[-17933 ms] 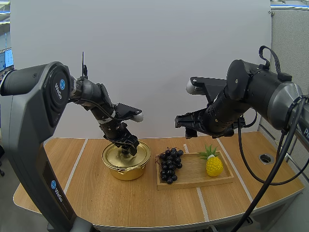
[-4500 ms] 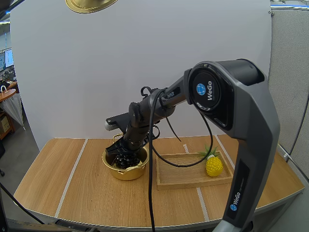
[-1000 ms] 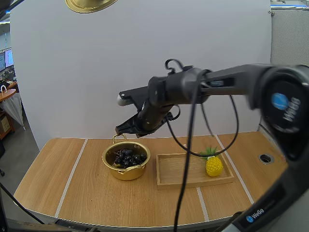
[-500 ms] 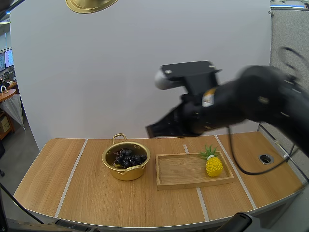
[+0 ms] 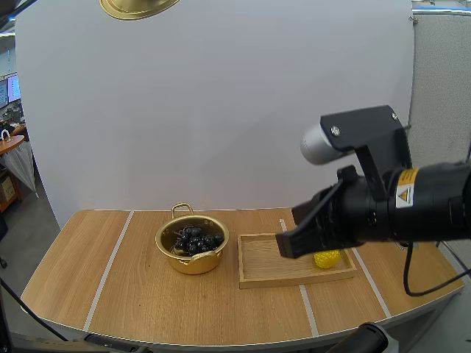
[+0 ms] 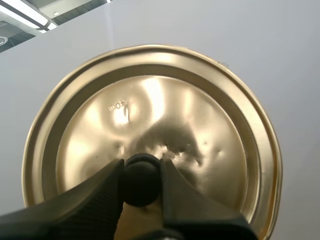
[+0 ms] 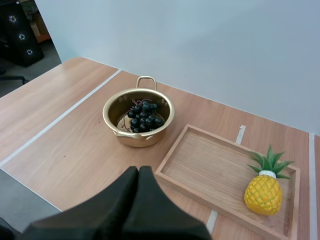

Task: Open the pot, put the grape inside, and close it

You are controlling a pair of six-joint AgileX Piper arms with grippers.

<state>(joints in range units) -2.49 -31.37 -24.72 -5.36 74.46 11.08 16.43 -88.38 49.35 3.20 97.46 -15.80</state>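
status of task: two of three steps read as complete. the pot (image 5: 193, 263) stands open on the table (image 5: 147, 301), and the grapes (image 5: 193, 240) lie inside it, below the rim, a dark bunch against the gold wall. the closing step is not yet done. the lid (image 6: 150, 115) is off the pot and held aloft by my left gripper (image 6: 141, 170), whose two fingers are clamped on either side of the black knob (image 6: 141, 175) at the lid's centre, with the gold surface facing the wrist camera. in the high view the lid hangs far above the table, up and to the left of the pot, well apart from it; i judge it must come down and across before it can seat on the rim. my right gripper (image 7: 138, 171) carries nothing: its fingers lie pressed together as one dark wedge. it hovers over the near side of the table, between the pot and the tray (image 7: 215, 170) in its own view, and well apart from the grapes. the tray sits just beside the pot and holds only a pineapple (image 7: 263, 192) at its far end. remaining work, as i judge it, falls to the left arm alone.
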